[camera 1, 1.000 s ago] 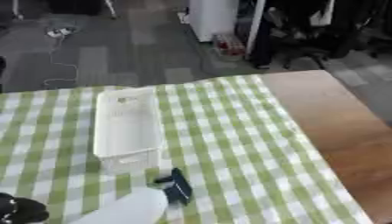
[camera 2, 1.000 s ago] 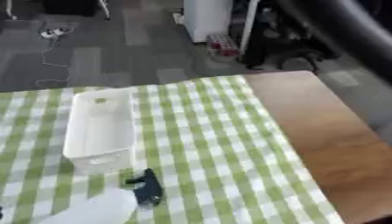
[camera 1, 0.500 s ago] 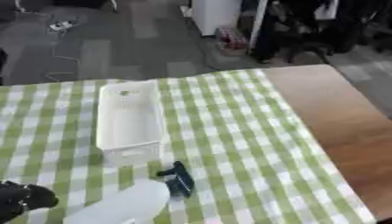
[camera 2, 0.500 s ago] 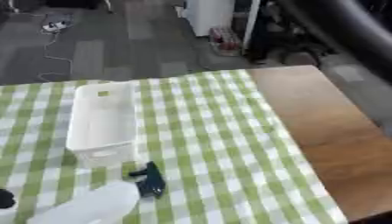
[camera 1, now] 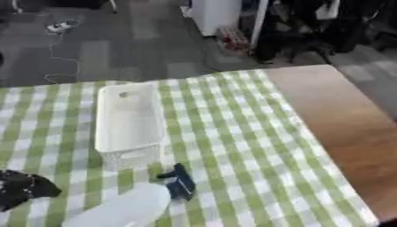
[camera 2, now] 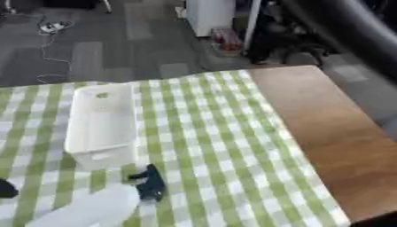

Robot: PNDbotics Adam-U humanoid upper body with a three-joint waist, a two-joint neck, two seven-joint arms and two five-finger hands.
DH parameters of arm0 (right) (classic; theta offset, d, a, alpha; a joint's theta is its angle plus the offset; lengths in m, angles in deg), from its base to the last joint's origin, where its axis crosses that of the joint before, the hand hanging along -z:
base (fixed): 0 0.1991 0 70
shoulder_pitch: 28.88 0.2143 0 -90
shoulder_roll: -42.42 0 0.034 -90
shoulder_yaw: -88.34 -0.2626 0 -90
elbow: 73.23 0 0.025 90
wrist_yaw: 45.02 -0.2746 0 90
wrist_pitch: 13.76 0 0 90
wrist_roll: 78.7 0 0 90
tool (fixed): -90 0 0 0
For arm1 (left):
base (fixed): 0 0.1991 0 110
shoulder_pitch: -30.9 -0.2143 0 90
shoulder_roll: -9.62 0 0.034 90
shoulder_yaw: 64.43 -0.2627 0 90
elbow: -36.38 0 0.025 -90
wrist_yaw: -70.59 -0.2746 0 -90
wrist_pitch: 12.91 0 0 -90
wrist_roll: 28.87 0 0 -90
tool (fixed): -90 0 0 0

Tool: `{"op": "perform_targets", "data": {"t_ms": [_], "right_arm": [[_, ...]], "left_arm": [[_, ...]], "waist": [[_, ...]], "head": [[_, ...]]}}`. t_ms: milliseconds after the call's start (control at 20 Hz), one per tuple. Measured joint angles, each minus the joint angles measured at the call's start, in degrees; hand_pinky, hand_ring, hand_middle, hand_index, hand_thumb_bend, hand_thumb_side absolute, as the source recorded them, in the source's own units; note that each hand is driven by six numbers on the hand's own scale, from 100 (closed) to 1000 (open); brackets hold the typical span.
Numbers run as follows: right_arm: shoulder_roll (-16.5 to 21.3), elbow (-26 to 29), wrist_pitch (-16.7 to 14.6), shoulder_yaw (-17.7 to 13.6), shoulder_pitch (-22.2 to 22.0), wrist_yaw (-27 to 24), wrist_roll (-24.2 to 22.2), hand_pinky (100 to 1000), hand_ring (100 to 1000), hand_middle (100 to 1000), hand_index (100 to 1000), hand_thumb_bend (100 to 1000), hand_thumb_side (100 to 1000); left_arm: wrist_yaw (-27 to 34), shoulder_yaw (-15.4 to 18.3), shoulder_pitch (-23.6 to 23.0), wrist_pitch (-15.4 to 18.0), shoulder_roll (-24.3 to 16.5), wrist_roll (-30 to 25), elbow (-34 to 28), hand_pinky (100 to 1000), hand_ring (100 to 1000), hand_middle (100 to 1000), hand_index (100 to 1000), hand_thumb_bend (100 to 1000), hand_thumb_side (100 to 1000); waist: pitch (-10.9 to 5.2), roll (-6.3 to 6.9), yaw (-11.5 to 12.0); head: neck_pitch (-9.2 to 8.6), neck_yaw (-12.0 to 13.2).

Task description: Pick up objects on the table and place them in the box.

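White spray bottle [camera 1: 120,208] with a dark blue trigger head [camera 1: 180,181], lying on its side at the near edge of the tabletop [camera 1: 232,133], just in front of the box. No label or writing readable on it. White plastic box [camera 1: 128,122], long and open at the top, standing lengthwise on the green-and-white checked cloth [camera 1: 225,146], nothing visible inside. Left hand [camera 1: 23,188] black, at the lower left edge, well apart from the bottle; impossible to tell whether fingers are clenched or released. Bare brown wood [camera 2: 325,133] at the right.
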Motion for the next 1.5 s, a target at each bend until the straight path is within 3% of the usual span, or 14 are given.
{"op": "perform_targets", "data": {"t_ms": [350,1050,1500], "right_arm": [[0.5,-0.2,-0.2,0.0,0.0,0.0,-0.2,614,612,541,649,100,940],[0.5,-0.3,-0.3,0.2,0.0,0.2,-0.3,613,612,541,649,100,943],[1.4,-0.3,-0.9,0.4,0.0,0.1,-0.4,612,611,541,649,100,942]], "left_arm": [[-0.8,-3.1,1.4,-1.2,0.1,-1.2,0.0,786,749,756,866,178,1000],[-7.5,-5.7,2.0,-2.2,1.1,-2.2,0.0,793,768,750,850,192,1000],[-10.2,-6.0,3.1,-3.8,1.1,-3.8,0.0,786,766,745,853,189,1000]], "waist": [[0.0,0.07,-0.3],[0.01,0.33,-0.4],[0.03,0.55,-0.7]], "head": [[0.0,0.4],[0.0,1.7],[0.07,11.9]]}}
